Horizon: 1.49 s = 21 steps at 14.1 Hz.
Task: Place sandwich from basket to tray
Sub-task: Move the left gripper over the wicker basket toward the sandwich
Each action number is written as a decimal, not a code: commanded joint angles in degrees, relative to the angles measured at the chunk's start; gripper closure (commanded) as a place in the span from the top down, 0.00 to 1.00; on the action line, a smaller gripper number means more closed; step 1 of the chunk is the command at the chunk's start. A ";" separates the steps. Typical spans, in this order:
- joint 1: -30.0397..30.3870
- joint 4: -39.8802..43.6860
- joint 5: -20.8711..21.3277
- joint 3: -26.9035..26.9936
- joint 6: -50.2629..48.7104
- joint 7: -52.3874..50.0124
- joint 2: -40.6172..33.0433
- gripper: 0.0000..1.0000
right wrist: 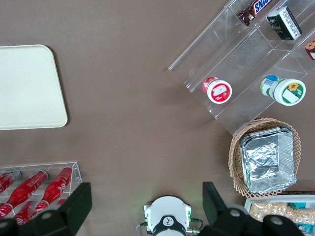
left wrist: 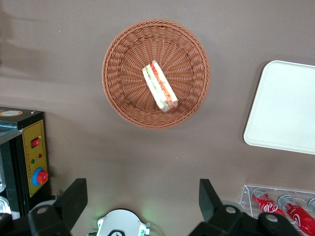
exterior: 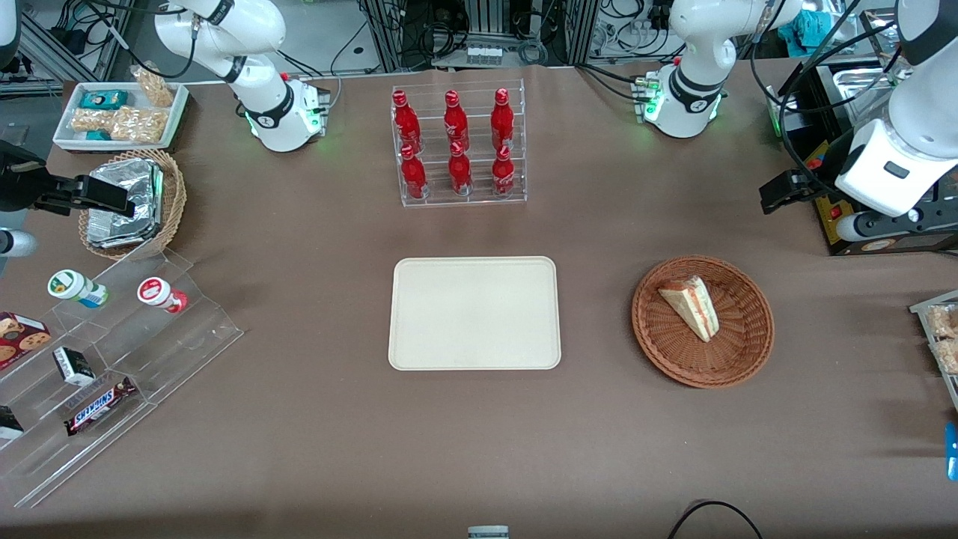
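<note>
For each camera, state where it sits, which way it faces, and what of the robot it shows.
Front view: high over the table's front edge, facing both arm bases; the left end effector hangs at the picture's right.
Left wrist view: looks straight down on the sandwich in the basket; open fingers show.
Right wrist view: looks down on the foil pack; the parked arm's fingers show.
All three share the tray and bottles.

sandwich (exterior: pixel 692 306) – white triangular wedge, red/green filling, lying in basket (exterior: pixel 658 343) | basket – reddish-brown round wicker, on tabletop, below and nearer the front camera than claw (exterior: pixel 778 196), its fingers spread wide | tray (exterior: pixel 474 313) – cream rectangle, flat, bare, well apart from claw
</note>
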 commanded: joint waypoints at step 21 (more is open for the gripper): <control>-1.22 -21.33 -0.25 0.04 32.70 -29.21 12.29 1.00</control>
